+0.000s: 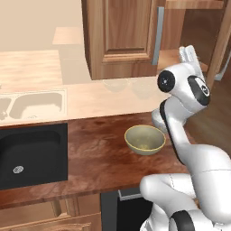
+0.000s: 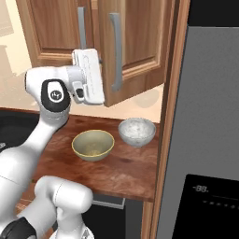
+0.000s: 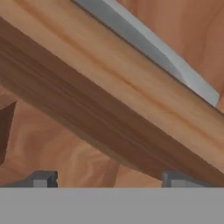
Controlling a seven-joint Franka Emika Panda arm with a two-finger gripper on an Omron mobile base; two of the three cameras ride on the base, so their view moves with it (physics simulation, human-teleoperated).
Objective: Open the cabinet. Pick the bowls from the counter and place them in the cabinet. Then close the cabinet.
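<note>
bowls (image 2: 93, 145) (image 2: 137, 131) side by side on counter (image 2: 126, 170) | cabinet (image 2: 135, 42) above

Black sink (image 1: 31, 155) inset left; its paler reflection and the countertop's in the glossy wall (image 1: 103, 97) behind; grey-black appliance (image 2: 205, 140) right.

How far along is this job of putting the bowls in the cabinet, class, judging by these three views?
Done: little. One cabinet door stands ajar. In hand: the open gripper sits at that door's edge, near its grey handle, apparently working on it. Left: the olive-yellow bowl and the white-grey bowl both sit on the counter; they must go inside, then the cabinet needs closing.
</note>
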